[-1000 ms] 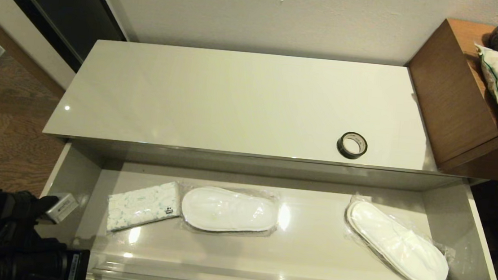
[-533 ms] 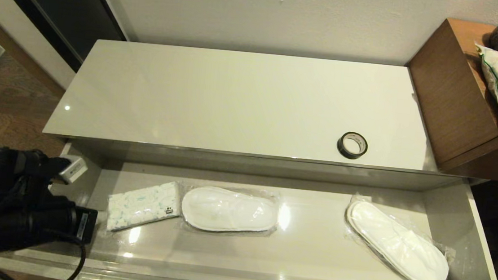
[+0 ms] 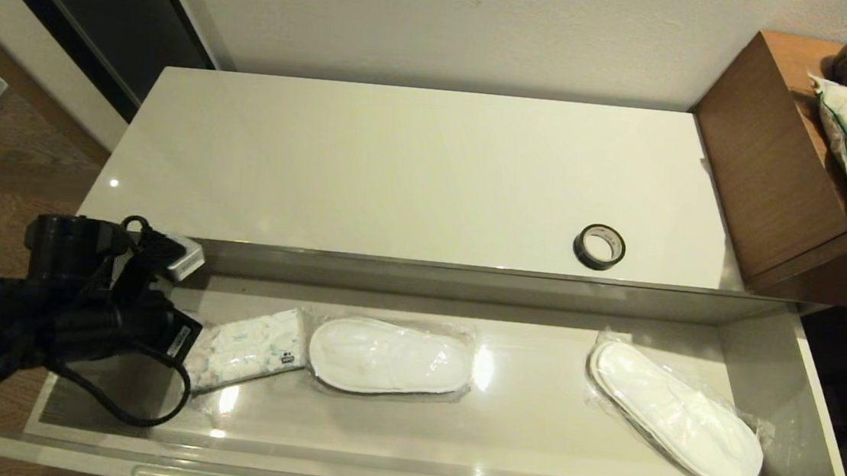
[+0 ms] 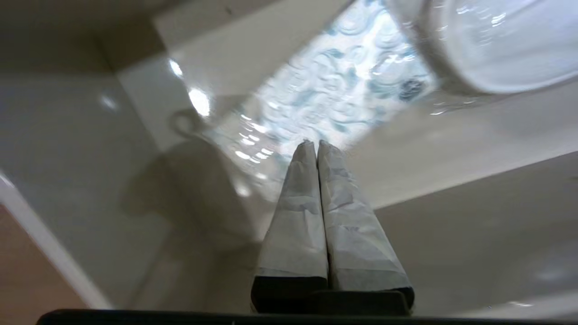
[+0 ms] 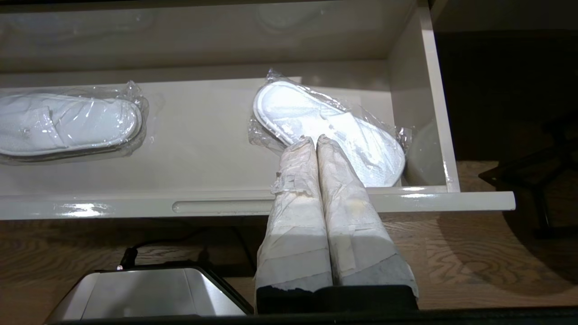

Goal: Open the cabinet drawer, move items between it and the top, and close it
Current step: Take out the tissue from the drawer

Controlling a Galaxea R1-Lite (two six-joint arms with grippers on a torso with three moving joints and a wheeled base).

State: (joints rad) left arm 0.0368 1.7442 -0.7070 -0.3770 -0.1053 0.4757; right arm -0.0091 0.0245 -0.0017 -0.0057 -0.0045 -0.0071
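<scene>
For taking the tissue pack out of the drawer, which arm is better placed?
Left. The left gripper is shut just above the tissue pack in the drawer; the right gripper is near the other end.

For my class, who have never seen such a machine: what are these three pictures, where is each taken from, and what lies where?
This is a two-armed robot at a low cabinet. The wide picture comes from a camera on its head, the other two from cameras on its wrists, behind each claw. The drawer is pulled open. Inside lie a tissue pack and two wrapped white slippers. A black tape roll sits on the cabinet top. The left claw is shut, empty, hovering over the tissue pack. The right claw, also shut and empty, hangs in front of the drawer.
</scene>
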